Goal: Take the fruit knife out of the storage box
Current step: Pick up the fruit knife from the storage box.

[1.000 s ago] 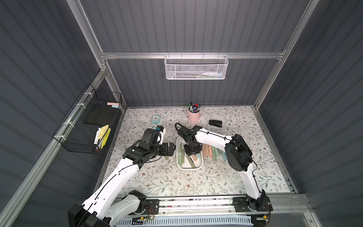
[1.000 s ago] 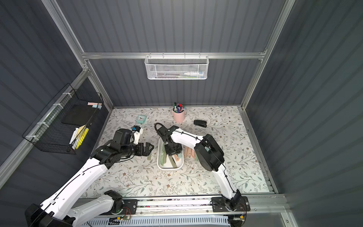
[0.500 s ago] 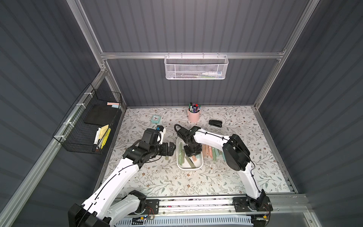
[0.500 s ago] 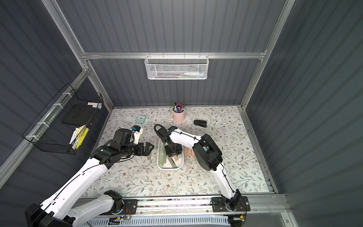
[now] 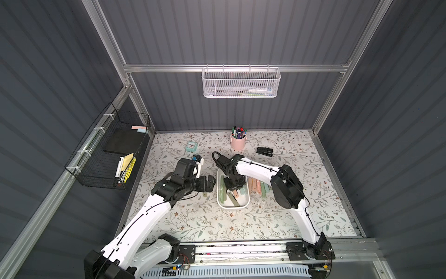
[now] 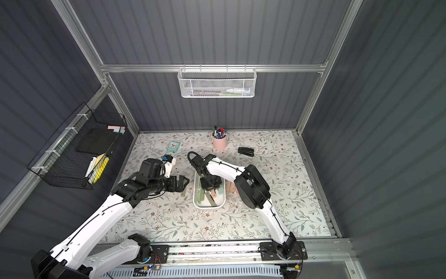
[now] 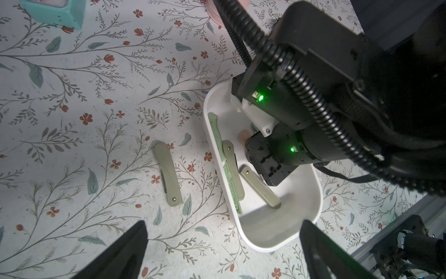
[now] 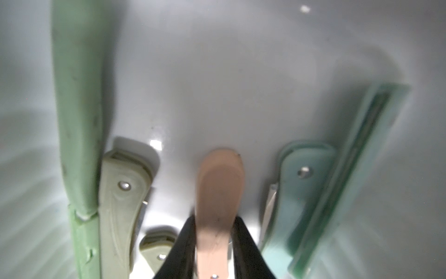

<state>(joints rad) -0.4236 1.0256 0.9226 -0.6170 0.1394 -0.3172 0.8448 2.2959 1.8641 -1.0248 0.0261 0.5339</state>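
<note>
Your right end effector clamps the pink folding fruit knife inside the white plastic storage box; lift next.

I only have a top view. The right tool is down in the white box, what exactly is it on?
Observer: In the right wrist view, the right tool has its fingers against both sides of a pink knife.
Operator: Anything crowding it?
Observer: A teal knife and an olive knife lie either side of it, both apart from it.
Operator: Any knife I can't see?
Observer: The left wrist view shows a folded olive knife on the mat beside the storage box, outside it.
</note>
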